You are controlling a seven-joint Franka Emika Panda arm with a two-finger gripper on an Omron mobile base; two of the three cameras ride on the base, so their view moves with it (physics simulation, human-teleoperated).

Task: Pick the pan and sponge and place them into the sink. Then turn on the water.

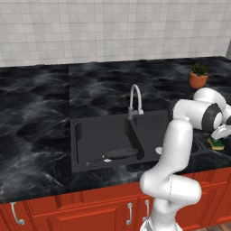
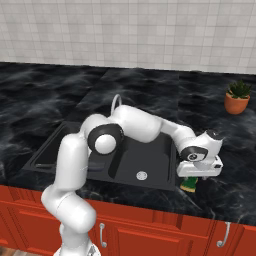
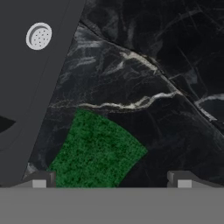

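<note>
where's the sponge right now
The sponge lies green side up on the black counter just right of the sink, directly under the open gripper.

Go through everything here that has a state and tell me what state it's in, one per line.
pan: lying in the sink's left basin, not held
sponge: green side up on the counter beside the sink, not held
sink: holds the pan, no water visible
faucet: off, no stream
gripper: open, fingers over the sponge
</note>
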